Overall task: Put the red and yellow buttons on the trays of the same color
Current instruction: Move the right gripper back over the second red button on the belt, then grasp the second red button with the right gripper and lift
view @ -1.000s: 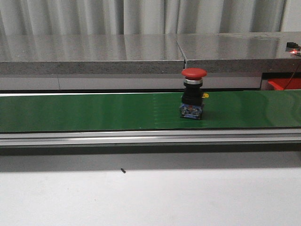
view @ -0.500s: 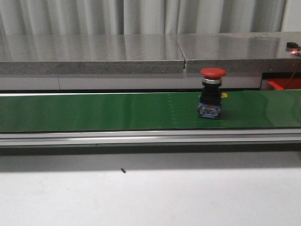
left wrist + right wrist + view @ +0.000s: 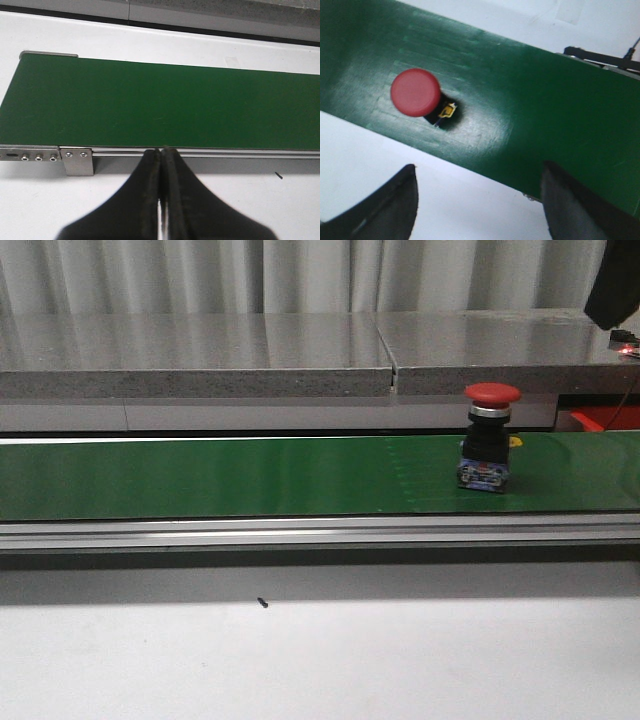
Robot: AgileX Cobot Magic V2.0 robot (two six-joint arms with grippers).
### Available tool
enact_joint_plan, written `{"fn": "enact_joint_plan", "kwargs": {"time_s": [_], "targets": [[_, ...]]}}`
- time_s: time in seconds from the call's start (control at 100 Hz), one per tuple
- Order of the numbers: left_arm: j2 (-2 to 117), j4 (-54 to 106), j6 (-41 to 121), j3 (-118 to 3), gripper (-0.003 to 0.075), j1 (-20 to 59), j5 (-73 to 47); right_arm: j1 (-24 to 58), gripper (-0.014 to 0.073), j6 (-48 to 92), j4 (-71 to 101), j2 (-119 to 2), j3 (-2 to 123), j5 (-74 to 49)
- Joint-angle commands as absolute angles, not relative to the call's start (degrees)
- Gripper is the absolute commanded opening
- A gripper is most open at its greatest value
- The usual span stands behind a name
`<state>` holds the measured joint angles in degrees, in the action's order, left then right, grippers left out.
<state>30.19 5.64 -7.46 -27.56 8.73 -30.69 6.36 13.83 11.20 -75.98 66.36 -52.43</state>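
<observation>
No legible text, labels or nos. anywhere in these views.

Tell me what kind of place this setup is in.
Probably a lab or test bench built to imitate a factory sorting line. A green conveyor belt runs across a white table, carrying a red push button upright, with a grey stone-like counter and curtains behind.

We see a green conveyor belt (image 3: 250,477) running across a white table (image 3: 320,660), framed by a metal rail (image 3: 300,532). On the belt's right part a red button (image 3: 487,440) stands upright. A small dark speck (image 3: 262,603) lies on the table.
</observation>
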Motion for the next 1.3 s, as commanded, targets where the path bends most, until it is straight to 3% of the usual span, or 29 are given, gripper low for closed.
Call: {"fn": "enact_joint_plan", "kwargs": {"time_s": [0.0, 0.25, 0.72, 0.79, 0.94, 0.99, 1.29], "targets": [[30.20, 5.91, -8.03, -29.18, -0.0020, 9.09, -26.20, 6.92, 0.0513, 15.73, 11.94, -74.52, 67.72, -52.13], [30.20, 5.91, -8.03, -29.18, -0.0020, 9.09, -26.20, 6.92, 0.0513, 18.35, 15.23, -78.96, 67.18, -51.46], [30.20, 5.91, -8.03, -29.18, -0.0020, 9.09, -26.20, 6.92, 0.0512, 20.18, 17.67, -89.55, 66.73, -39.51], [30.20, 5.91, -8.03, -29.18, -0.0020, 9.09, -26.20, 6.92, 0.0462, 20.18, 17.75, -89.76, 66.73, -38.48], [30.20, 5.91, -8.03, -29.18, -0.0020, 9.09, -26.20, 6.92, 0.0187, 20.18, 17.88, -89.76, 66.73, -36.73], [30.20, 5.91, -8.03, -29.18, -0.0020, 9.09, -26.20, 6.92, 0.0131, 20.18, 17.88, -89.67, 66.73, -36.40], [30.20, 5.91, -8.03, -29.18, -0.0020, 9.09, -26.20, 1.29, 0.0111, 20.13, 17.45, -84.59, 66.73, -33.40]]}}
